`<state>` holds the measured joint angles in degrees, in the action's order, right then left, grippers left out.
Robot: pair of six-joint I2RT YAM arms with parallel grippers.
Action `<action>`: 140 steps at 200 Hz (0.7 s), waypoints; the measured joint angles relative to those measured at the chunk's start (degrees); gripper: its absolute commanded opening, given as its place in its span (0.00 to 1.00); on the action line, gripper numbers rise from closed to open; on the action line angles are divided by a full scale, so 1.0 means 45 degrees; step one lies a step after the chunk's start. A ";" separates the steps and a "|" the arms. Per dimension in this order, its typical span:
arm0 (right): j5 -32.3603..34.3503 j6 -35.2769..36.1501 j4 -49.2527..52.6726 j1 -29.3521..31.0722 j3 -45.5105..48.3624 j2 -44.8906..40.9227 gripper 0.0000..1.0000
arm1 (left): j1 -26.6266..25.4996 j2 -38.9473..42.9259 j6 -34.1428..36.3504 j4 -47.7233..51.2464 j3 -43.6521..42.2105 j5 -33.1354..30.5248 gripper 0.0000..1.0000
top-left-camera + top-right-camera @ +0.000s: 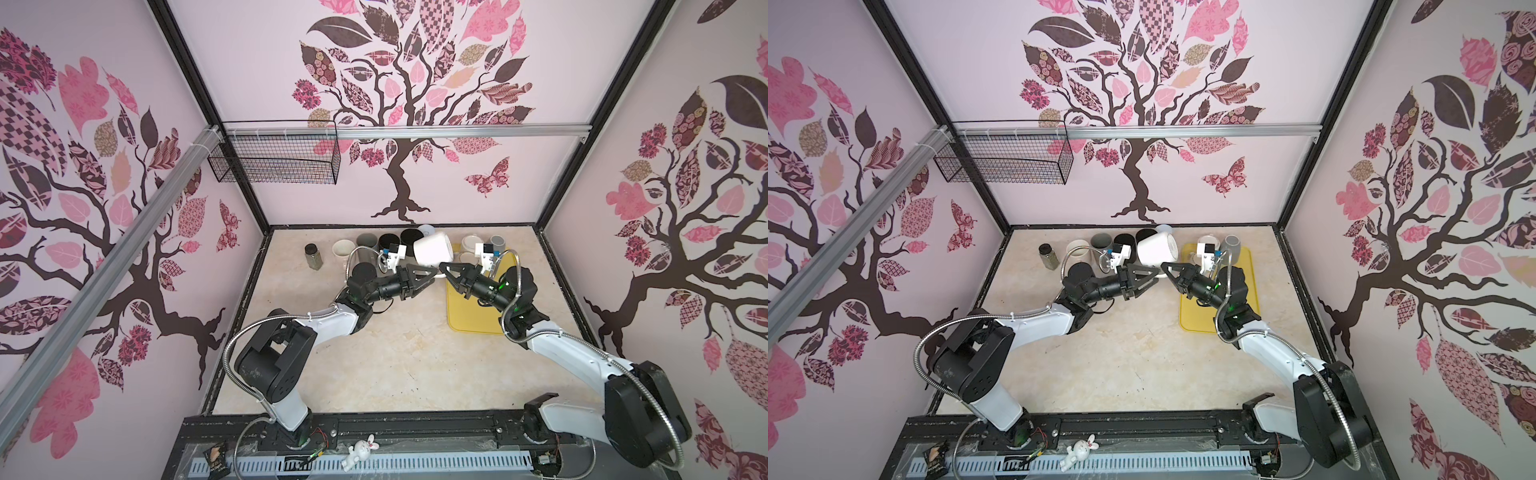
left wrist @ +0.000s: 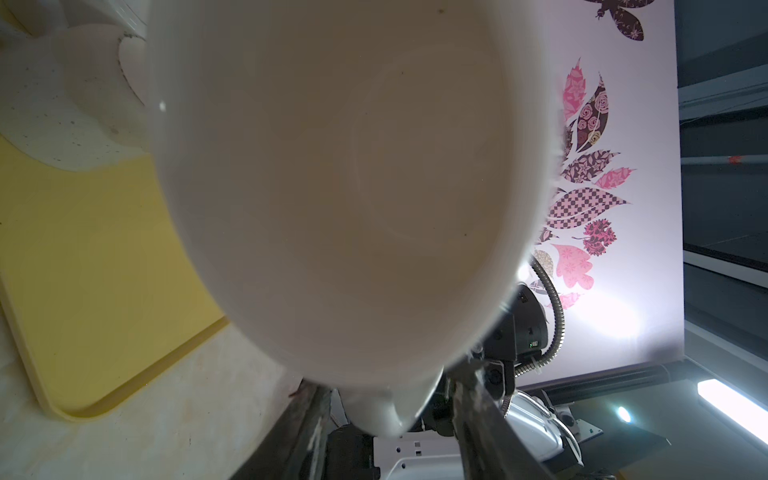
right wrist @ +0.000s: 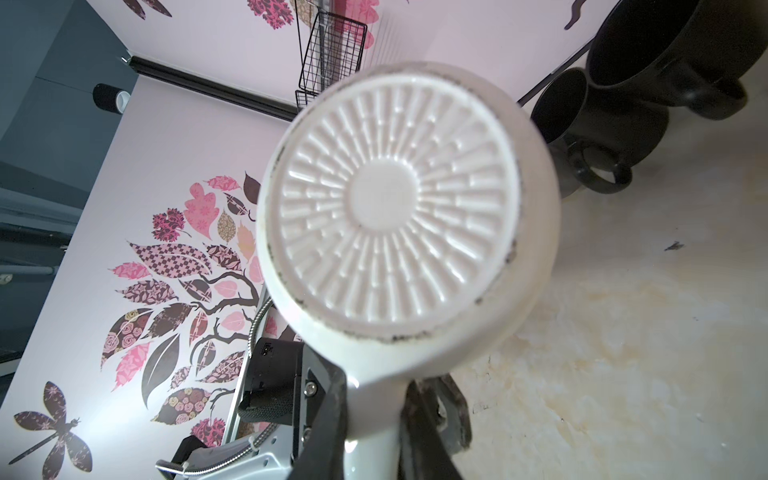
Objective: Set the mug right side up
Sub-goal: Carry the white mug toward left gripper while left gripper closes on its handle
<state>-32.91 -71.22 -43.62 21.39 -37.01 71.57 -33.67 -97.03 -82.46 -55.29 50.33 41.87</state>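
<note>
The white mug point(image 1: 432, 249) point(image 1: 1156, 249) hangs above the table's back middle, tipped on its side. Its ribbed base point(image 3: 390, 208) faces the right wrist camera. Its open mouth point(image 2: 353, 187) faces the left wrist camera. My right gripper point(image 1: 442, 268) point(image 3: 374, 415) is shut on the mug's handle, both fingers pressed against it. My left gripper point(image 1: 434, 275) point(image 2: 390, 415) comes in from the other side. Its jaws stand either side of the same handle, with a gap showing at each finger.
A yellow tray point(image 1: 469, 316) lies under the right arm, with a pale mug point(image 1: 471, 243) and a grey one point(image 1: 497, 241) at its far end. Black mugs point(image 1: 388, 241), a cream mug point(image 1: 343, 249) and a spice jar point(image 1: 313, 256) line the back. A wire basket point(image 1: 274, 158) hangs on the wall.
</note>
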 measured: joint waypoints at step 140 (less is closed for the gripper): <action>-0.0219 0.0617 0.0398 0.0039 0.0180 0.0680 0.40 | 0.0068 -0.0185 0.0058 0.0685 0.0087 -0.0146 0.00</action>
<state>-33.89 -68.45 -41.82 21.56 -36.21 74.63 -33.36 -97.86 -82.19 -52.21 50.72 41.21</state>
